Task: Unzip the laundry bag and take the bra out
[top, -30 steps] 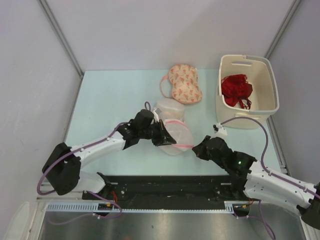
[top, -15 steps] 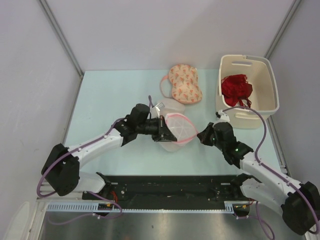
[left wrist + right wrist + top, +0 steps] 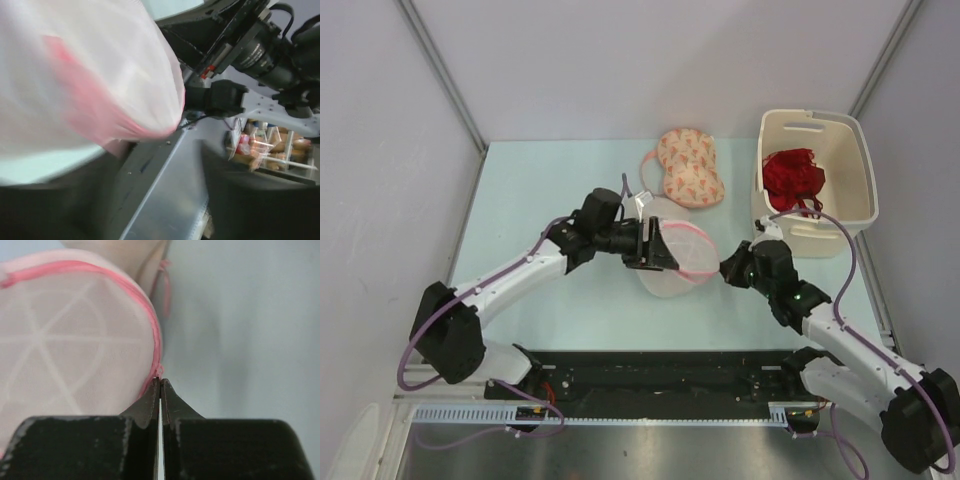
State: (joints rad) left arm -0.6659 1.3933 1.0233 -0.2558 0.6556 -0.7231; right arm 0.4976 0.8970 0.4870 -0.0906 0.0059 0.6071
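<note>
The laundry bag (image 3: 676,262), a white mesh dome with pink zipper trim, sits mid-table between my two grippers. It fills the left of the right wrist view (image 3: 75,340) and shows as a blur in the left wrist view (image 3: 85,75). My right gripper (image 3: 725,270) is at the bag's right rim, shut on the pink zipper pull (image 3: 159,373). My left gripper (image 3: 647,247) is against the bag's left side, its dark fingers (image 3: 45,205) apart with nothing between them. The bra does not show clearly; only a pale tint comes through the mesh.
A pale cream pouch-like shape (image 3: 658,210) lies just behind the bag. A pink bra with red motifs (image 3: 690,168) lies at the back. A cream bin (image 3: 860,190) at the back right holds a red lacy bra (image 3: 792,178). Frame posts flank the table.
My left gripper has opened and let go of the bag, shifting toward the back. My right gripper, still pinching the zipper pull, has moved back and right, and the bag has turned with it.
</note>
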